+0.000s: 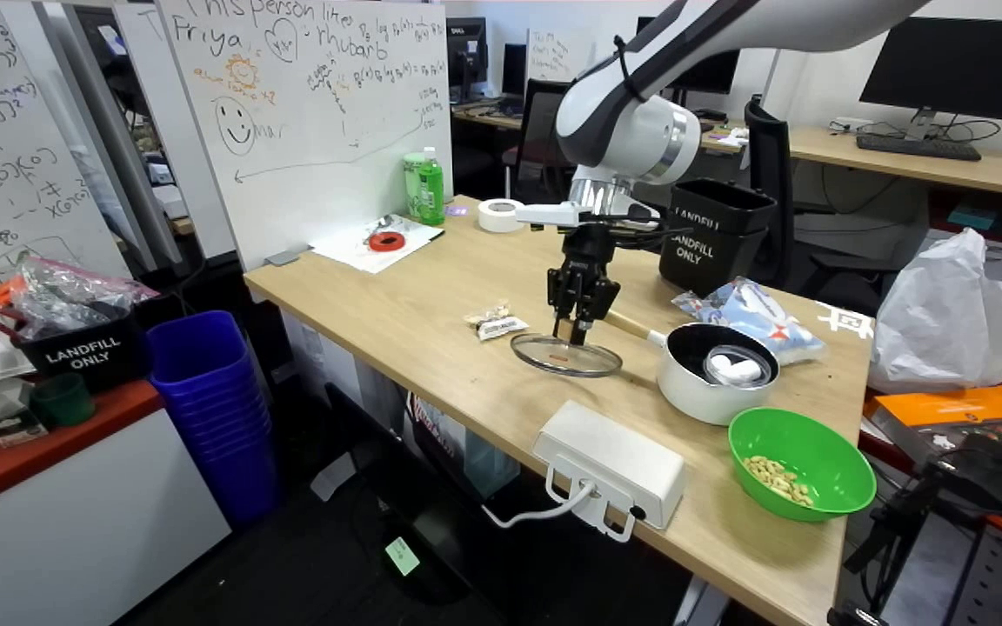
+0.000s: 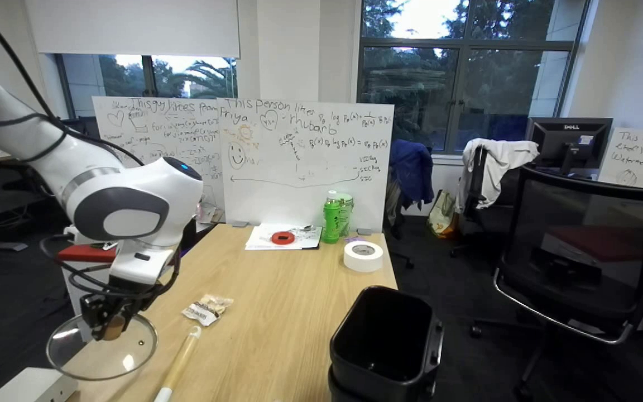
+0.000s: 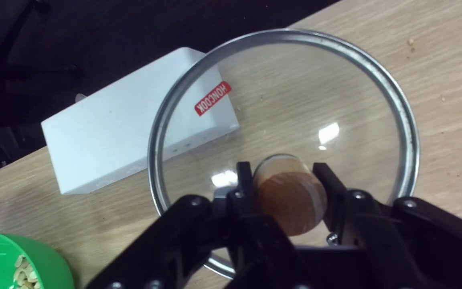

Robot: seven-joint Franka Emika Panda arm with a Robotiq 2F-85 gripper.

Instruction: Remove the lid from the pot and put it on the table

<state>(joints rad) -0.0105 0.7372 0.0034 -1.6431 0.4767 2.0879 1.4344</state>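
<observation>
The lid (image 1: 544, 356) is round and see-through with a metal rim and a brown wooden knob (image 3: 289, 200). It also shows in an exterior view (image 2: 92, 357) and in the wrist view (image 3: 295, 100). My gripper (image 1: 568, 334) is shut on the knob, one finger on each side, in the wrist view too (image 3: 282, 166). The lid hangs roughly level over the table (image 1: 431, 304), seemingly a little above it, apart from the pot. The pot (image 1: 701, 396) stands uncovered to the lid's right, with a clear container inside. Only its handle (image 2: 179, 360) shows in an exterior view.
A white box (image 1: 610, 461) sits at the table edge near the lid, also in the wrist view (image 3: 102, 124). A green bowl (image 1: 845, 461) with nuts, a small snack packet (image 1: 497, 323), a blue-white bag (image 1: 753, 317), black bins (image 1: 714, 235) and a tape roll (image 1: 499, 216) are around.
</observation>
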